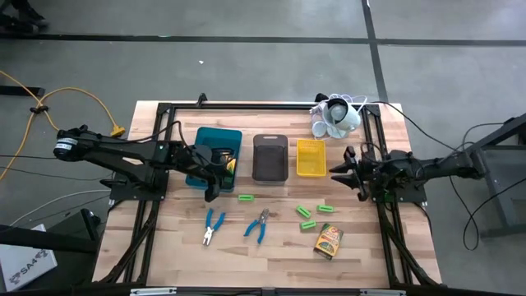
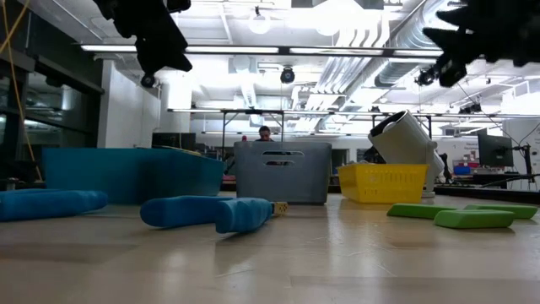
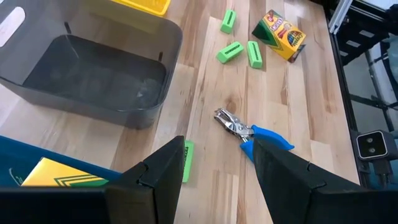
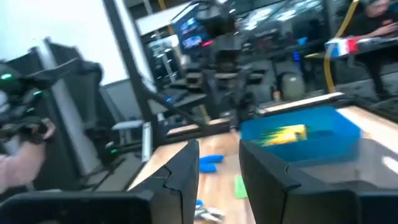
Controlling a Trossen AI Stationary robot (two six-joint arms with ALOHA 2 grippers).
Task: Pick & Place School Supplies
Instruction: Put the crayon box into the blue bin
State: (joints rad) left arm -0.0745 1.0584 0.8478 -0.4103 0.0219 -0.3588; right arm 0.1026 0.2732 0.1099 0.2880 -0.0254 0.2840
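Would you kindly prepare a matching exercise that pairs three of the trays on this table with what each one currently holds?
Things:
1. teal tray
2. grey tray
3. yellow tray

Contents:
A. nothing that shows inside
B. a yellow printed box
C. nothing inside; mesh walls

Pairs: 1-B, 2-A, 3-C

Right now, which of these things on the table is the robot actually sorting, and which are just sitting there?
For the job:
crayon box
second crayon box, already in the teal tray
two blue-handled pliers
green sticks

Just there:
grey tray
yellow tray
white desk lamp
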